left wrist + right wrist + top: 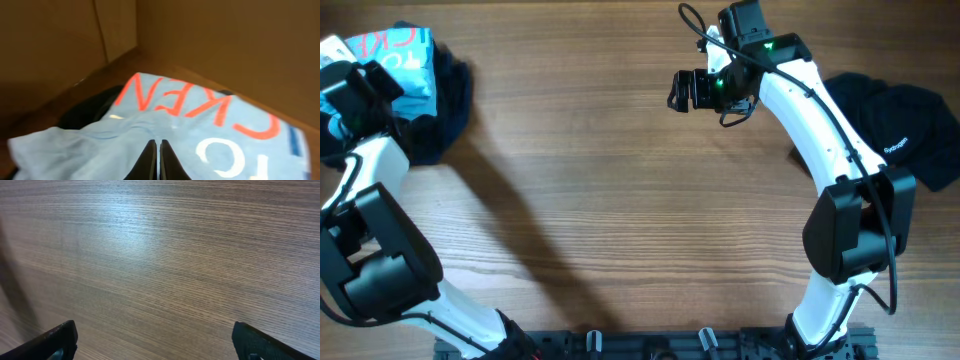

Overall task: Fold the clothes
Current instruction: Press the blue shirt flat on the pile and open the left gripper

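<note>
Both differ: left gripper [157, 144] pinches crumpled sky-blue cotton T-shirt [210, 125]. Over brown wooden table [160, 250], right gripper [155, 339] gapes.

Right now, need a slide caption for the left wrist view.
Left gripper pinched shut on a fold of the light-blue T-shirt, red lettering up, atop a dark garment.

At the far left corner of the table [620, 200], a T-shirt [395, 60] lies on top of a heap of clothes [445, 100], with the left gripper [156, 147] pinched on it. Another garment [910, 120] lies at the table's right edge. The right gripper [678, 92] hangs over the table's far middle.
</note>
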### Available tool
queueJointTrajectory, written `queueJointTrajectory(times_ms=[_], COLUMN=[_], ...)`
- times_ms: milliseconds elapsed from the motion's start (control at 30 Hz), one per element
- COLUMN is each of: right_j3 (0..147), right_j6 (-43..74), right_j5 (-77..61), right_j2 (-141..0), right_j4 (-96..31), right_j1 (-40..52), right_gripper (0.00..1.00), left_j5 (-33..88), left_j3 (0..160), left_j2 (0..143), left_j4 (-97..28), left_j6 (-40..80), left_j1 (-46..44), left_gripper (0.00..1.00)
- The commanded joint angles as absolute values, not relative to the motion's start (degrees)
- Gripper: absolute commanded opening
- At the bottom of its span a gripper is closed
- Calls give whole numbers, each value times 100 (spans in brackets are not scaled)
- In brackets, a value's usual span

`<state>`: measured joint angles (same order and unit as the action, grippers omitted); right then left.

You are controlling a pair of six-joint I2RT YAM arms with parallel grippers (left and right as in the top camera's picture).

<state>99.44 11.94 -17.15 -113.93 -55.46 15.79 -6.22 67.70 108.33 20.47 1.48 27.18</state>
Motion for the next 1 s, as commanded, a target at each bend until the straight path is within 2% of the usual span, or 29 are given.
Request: queueJointTrajectory(times_ms=[0, 300, 433, 700, 967], right_j3=[9887, 9887, 9887, 9887, 10082], right_j6=[1221, 1219, 1219, 1201, 1125], right_j5=[-1806, -1809, -1809, -1796, -672], right_j2=[-11489, -11489, -11489, -11489, -11476], right_j4=[-5529, -5548, -5553, -5461, -5290], right_j1=[1590, 1590, 1588, 1590, 1588], right_gripper=[100, 100, 100, 100, 100], left_j5=[-757, -757, -757, -746, -580], left_j3=[6827, 6827, 6827, 6827, 6827], left_j2=[10984, 12022, 12053, 11303, 10077], left_j4=[1715, 1258, 1308, 1243, 45], left_j6=[-126, -78, -82, 45, 58], left_j1=[2899, 2941, 2936, 2930, 2714], left_gripper=[4, 4, 4, 4, 4])
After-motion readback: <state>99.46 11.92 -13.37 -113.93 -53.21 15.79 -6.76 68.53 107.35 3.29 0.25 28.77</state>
